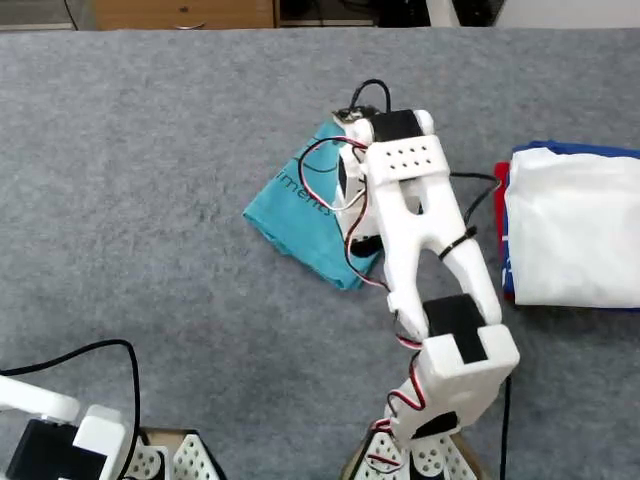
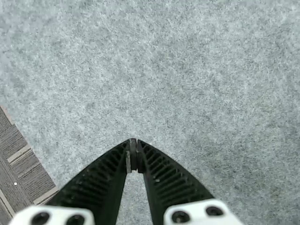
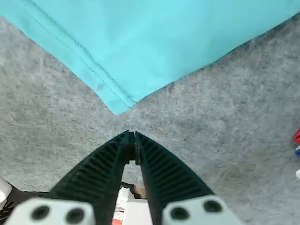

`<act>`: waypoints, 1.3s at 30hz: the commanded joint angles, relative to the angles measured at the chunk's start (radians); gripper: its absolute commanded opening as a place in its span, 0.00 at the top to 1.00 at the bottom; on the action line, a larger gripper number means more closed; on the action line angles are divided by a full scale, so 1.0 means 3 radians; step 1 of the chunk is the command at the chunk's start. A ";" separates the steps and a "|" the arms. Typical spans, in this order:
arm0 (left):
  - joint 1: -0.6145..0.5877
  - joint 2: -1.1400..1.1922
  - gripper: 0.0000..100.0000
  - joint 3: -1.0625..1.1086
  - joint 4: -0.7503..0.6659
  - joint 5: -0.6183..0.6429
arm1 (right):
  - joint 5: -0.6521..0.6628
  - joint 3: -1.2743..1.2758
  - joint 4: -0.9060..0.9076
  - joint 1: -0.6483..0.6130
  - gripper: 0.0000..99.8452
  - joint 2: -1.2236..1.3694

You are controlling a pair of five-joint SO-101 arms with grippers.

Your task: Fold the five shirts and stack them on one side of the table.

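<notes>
A folded teal shirt (image 1: 300, 210) lies on the grey table near the middle, and the right arm (image 1: 415, 210) stretches over its right part. In the right wrist view my right gripper (image 3: 131, 136) is shut and empty, its tips just short of a hemmed corner of the teal shirt (image 3: 140, 47). A stack of folded shirts sits at the table's right edge: a white shirt (image 1: 575, 225) on top, with blue (image 1: 560, 148) and red (image 1: 500, 215) edges beneath it. My left gripper (image 2: 133, 144) is shut and empty over bare grey felt (image 2: 187, 70), and the left arm (image 1: 60, 430) stays at the near left corner.
The table's edge and the wooden floor (image 2: 18, 164) show beside the left gripper. Red and black cables (image 1: 330, 165) loop off the right arm over the teal shirt. Bare grey felt (image 1: 130, 170) covers the left half of the table.
</notes>
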 commanded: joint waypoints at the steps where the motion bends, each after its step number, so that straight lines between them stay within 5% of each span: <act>1: -0.0026 -0.0120 0.98 -0.0128 -0.0020 -0.0010 | -0.0031 -0.0294 0.0046 -0.0105 1.00 -0.0105; 4: -0.0026 -0.0110 0.98 -0.0128 -0.0020 -0.0010 | -0.0450 -0.0621 -0.0036 -0.0243 0.95 0.0084; 14: -0.0005 -0.0110 0.98 -0.0128 -0.0041 -0.0015 | -0.2092 -0.1951 -0.0118 -0.0345 0.54 0.1322; 27: -0.0005 -0.0110 0.98 -0.0128 -0.0041 -0.0015 | -0.2629 -0.3368 -0.0118 -0.0340 0.53 0.2642; 39: 0.0000 -0.0105 0.98 -0.0107 -0.0046 -0.0015 | -0.2695 -0.3496 -0.0118 -0.0197 0.58 0.3255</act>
